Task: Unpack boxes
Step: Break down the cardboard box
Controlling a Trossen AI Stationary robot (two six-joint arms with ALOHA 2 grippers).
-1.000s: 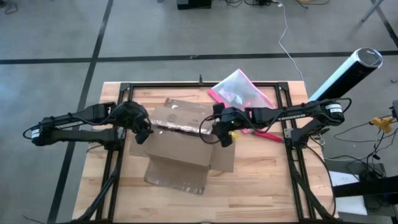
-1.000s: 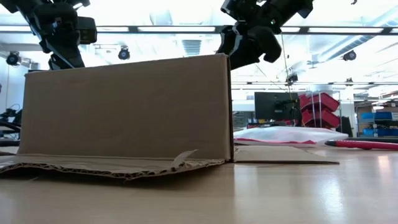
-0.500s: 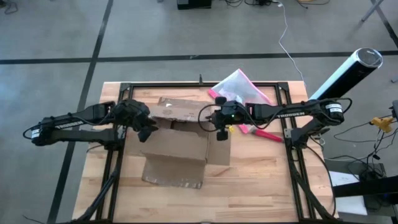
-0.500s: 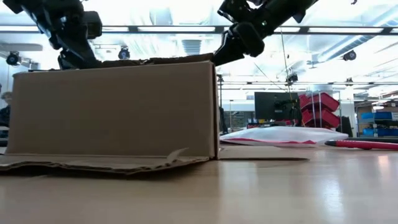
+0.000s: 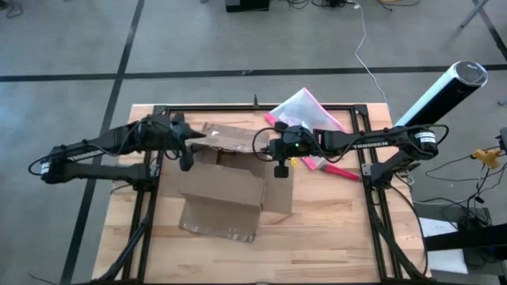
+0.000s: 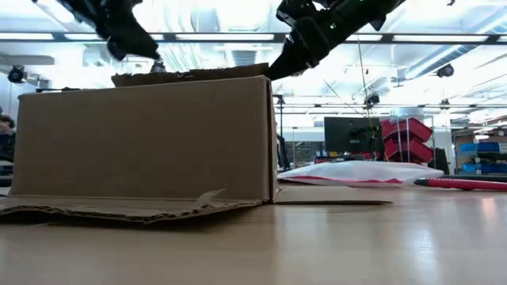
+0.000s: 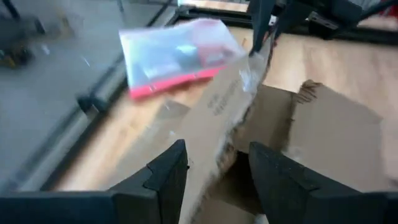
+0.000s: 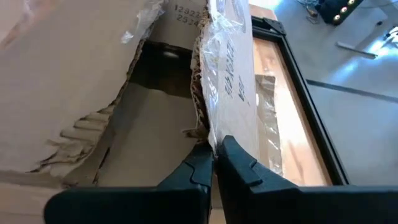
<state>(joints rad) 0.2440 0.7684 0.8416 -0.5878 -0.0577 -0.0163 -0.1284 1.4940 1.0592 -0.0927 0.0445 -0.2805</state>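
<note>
Box (image 5: 226, 178) sits mid-table, long axis running arm to arm: right gripper (image 5: 279, 152) is pinched on the taped flap (image 8: 230, 74) at its end, left gripper (image 5: 184, 142) released (fingers spread) just above the opposite end.

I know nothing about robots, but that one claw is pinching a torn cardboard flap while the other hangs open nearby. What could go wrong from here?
Two risks, as I judge it. The right gripper is clamped on the top flap of the cardboard box, whose edge is already ragged, so pulling might rip it further or let it slip out. The left gripper is open over the other end of the flap, holding nothing, so a tug could drag or tip the box towards the zip pouch.
</note>
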